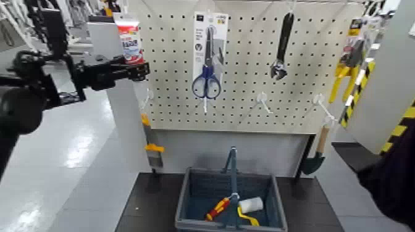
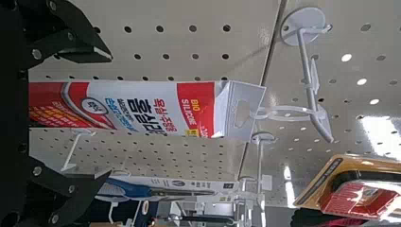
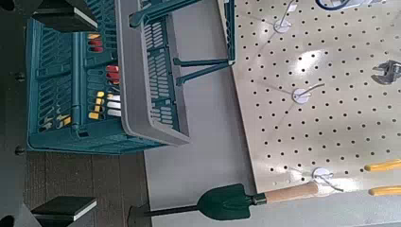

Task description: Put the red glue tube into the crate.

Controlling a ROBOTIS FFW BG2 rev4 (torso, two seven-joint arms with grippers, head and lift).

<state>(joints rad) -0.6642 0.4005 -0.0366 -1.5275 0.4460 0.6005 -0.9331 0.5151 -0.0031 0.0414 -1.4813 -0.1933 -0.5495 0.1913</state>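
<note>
Where the pegboard (image 1: 247, 62) ends on the robot's left, we see the red glue tube (image 1: 129, 41) hanging upright, its long axis close to vertical and its white tabbed end pointing up. From the left wrist we make out the hook (image 2: 284, 115) at the hole in that tab, with the red part of the body reaching away from it, towards the hand.

Our left end effector (image 1: 146, 71) is up beside the lower part of the tube. Its two fingers (image 2: 71, 38) stand apart, one on either side of the package, and we see a gap between each of them and the tube, so they are open around it and not gripping it. The hook is what the tube hangs from.

Our right end effector (image 3: 71, 109) is open and empty, with the crate (image 3: 142, 76) and the trowel (image 3: 227, 201) in its camera's view.

Below the board, the crate sits on the dark counter (image 1: 309, 200), its thin handle arching over the middle. In it we find a red-and-yellow screwdriver (image 1: 217, 209), a white roll (image 1: 251, 205) and a yellow-handled tool (image 1: 248, 218). The glue tube is outside it, well above.
</note>
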